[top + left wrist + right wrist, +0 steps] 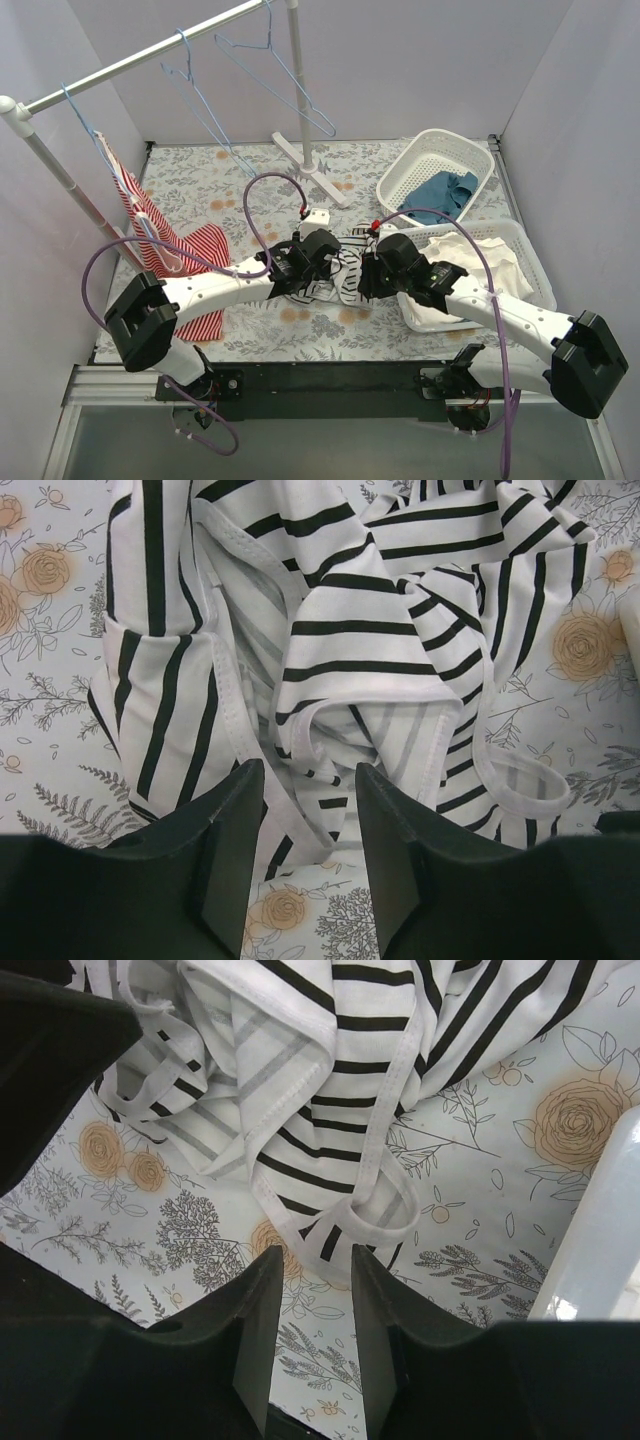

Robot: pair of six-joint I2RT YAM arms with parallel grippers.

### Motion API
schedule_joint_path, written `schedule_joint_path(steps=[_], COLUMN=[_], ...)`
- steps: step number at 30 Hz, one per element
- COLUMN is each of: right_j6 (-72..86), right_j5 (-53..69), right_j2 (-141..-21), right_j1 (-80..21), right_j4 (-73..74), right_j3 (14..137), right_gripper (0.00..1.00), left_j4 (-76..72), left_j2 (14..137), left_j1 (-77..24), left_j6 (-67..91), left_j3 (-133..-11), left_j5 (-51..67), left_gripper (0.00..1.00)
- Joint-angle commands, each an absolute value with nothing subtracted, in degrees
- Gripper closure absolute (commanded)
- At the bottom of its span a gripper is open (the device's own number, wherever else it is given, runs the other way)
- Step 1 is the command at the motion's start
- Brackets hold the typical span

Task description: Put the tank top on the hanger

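Between the two wrists, at the middle of the floral table cover [250,335], the tank top [345,270] lies crumpled in a low heap. This is the relation the coming grasp turns on. The left gripper [322,258] is at its left edge and the right gripper [372,266] at its right edge, both pointing inward at it.

The heap is too bunched to show a clean long axis, and the stripes run several ways. From above it spreads roughly from near-left to far-right.

On the left wrist camera, the left gripper [310,850] stands moderately parted and holds nothing. The tank top [330,630] lies directly ahead and under its tips, a folded hem reaching into the gap.

On the right wrist camera, the right gripper [312,1335] is likewise parted and empty. The tank top [330,1060] lies ahead, and a strap loop [372,1222] sits just beyond the fingertips [255,1300]. A white basket [600,1230] is close on the right.

Both arms look about equally near the garment, with the left one more squarely over cloth.

An empty hanger [205,105] hangs from the rail [130,62], far and to the left. It is well apart from both hands and nearer the left arm's side.
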State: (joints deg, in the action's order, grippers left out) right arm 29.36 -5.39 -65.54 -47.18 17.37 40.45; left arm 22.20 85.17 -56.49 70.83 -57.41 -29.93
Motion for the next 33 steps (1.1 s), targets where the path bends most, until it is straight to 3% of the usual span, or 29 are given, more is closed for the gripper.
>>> schedule_joint_path(steps=[1,13,18,21,22,25,33], right_j6=[29.53,27.42,27.33,27.42,27.42,27.86,27.34], right_j5=[-5.88,-9.84,-12.64,-13.54,-13.10,-13.18,-18.60], right_j2=[-64.25,-72.06,-76.46,-77.43,-77.17,-74.63,-64.87], right_j1=[-47.81,-49.66,-50.18,-50.19,-50.27,-50.19,-50.19], right_j4=[14.94,15.90,16.70,17.93,18.10,19.16,24.51], right_j3=[39.73,40.60,41.75,42.62,42.89,45.17,57.55], right_gripper=[0.59,0.41,0.42,0.55,0.72,0.96,0.99], left_j4=[18.72,14.59,14.76,15.99,17.13,20.02,29.60], left_j2=[86.39,89.82,90.00,88.08,87.28,82.46,68.48], left_j1=[-55.37,-54.14,-54.05,-53.96,-54.05,-54.05,-54.05], left_j6=[68.03,66.71,66.18,66.18,66.18,65.92,59.51], left_j3=[-58.71,-56.16,-56.25,-56.86,-57.30,-58.35,-64.76], left_j5=[-28.21,-29.09,-29.27,-29.18,-29.01,-28.31,-18.56], left_gripper=[0.59,0.63,0.90,1.00,1.00,1.00,1.00])
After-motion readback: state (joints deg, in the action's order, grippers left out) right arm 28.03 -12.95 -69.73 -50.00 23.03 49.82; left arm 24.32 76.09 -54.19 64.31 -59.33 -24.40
